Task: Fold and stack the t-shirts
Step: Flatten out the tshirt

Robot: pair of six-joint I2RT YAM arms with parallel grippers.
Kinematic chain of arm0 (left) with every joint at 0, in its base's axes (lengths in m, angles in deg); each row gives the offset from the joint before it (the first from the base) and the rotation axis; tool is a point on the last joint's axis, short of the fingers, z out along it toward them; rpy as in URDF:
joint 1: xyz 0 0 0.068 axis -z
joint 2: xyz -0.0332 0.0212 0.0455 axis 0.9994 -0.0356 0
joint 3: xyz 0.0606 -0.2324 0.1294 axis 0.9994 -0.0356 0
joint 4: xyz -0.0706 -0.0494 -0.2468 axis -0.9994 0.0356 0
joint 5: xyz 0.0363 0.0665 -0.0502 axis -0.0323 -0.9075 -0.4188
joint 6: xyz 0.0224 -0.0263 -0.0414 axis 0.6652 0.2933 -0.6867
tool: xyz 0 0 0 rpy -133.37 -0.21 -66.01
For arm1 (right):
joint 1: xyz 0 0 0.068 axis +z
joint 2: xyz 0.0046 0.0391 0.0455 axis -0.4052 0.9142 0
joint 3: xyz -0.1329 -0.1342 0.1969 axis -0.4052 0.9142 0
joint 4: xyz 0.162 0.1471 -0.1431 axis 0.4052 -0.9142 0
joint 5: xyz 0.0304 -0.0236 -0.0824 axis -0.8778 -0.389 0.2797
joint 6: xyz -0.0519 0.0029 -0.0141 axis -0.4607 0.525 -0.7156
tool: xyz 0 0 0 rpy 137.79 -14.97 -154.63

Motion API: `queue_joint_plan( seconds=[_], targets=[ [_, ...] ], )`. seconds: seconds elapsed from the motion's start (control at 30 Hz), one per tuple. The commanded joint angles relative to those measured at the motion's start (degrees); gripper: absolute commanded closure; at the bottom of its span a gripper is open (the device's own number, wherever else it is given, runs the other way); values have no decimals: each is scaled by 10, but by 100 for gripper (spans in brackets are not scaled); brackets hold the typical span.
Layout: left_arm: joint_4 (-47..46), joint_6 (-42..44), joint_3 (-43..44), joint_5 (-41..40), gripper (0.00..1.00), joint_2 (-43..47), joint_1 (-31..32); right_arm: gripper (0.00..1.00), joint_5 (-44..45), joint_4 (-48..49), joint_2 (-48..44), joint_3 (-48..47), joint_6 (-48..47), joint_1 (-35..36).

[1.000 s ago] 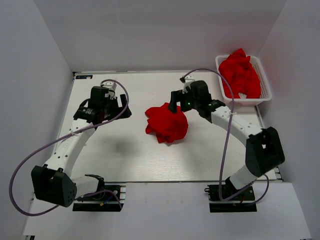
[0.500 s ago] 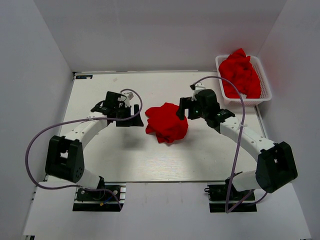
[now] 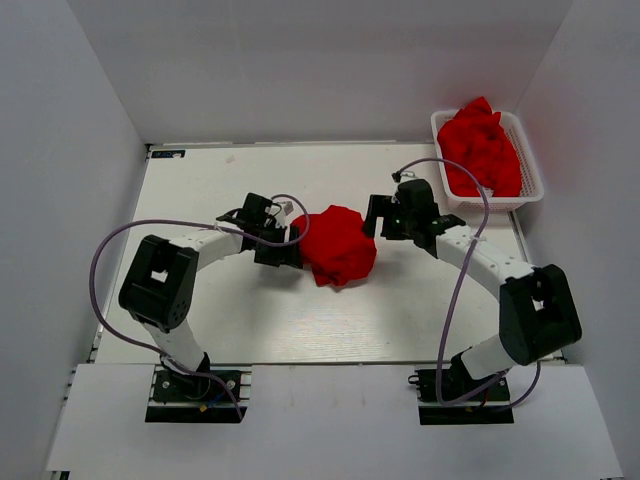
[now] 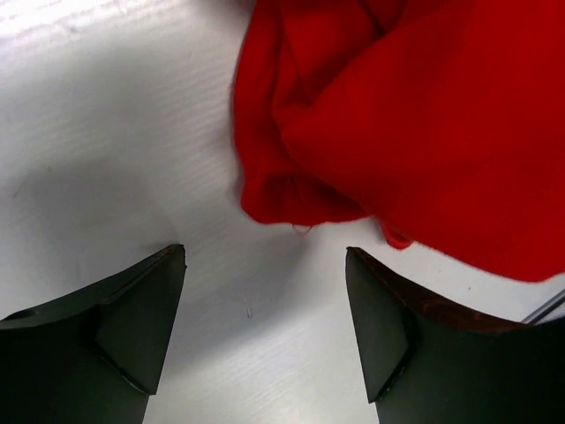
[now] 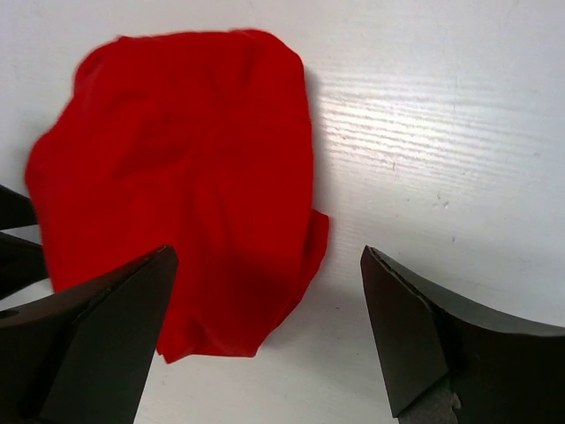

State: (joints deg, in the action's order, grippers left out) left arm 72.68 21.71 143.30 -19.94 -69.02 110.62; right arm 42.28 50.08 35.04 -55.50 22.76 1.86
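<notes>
Left gripper (image 4: 265, 256) is spread open right at the left edge of the crumpled bright red fabric t-shirt (image 3: 338, 248). Nothing's between its jaws, and the cloth's hem is just ahead of the tips. Right gripper (image 5: 267, 258) is wide open too, just beside the shirt's right side. That shirt lies bunched up mid white table (image 3: 250, 320). More red t-shirts (image 3: 482, 148) are heaped in the white plastic mesh basket (image 3: 500, 204) at the far right corner.

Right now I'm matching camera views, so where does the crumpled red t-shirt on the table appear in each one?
Top external: t-shirt in the middle of the table.
Left wrist: t-shirt fills the upper right.
Right wrist: t-shirt sits left of centre.
Shared landmark: the white table beneath it, seen in all three.
</notes>
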Motion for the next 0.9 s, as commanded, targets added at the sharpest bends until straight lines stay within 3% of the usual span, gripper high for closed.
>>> queue_joint_plan(
  seconds=[0.0,0.17,0.33,0.4,0.43,0.47,0.7,0.87],
  targets=[
    [-58,4,17,-3,18,5,9,10,-20,11,23,-25,36,-9],
    [-77,4,23,-34,23,-38,14,10,-43,14,58,-37,49,-21],
    [-77,4,49,-21,43,-76,20,10,-36,16,62,-27,45,-25],
    [-85,4,49,-14,62,-82,26,11,-23,13,63,-27,48,-28],
    [-85,4,49,-14,88,-82,26,11,-17,14,65,-26,59,-28],
    [-85,4,49,-28,100,-82,26,11,-7,14,67,-26,63,-30],
    [-97,-16,7,-70,100,0,26,15,12,13,106,-50,106,-29],
    [-90,-16,7,-81,100,14,26,25,-49,30,149,-72,111,-30]
  ],
)
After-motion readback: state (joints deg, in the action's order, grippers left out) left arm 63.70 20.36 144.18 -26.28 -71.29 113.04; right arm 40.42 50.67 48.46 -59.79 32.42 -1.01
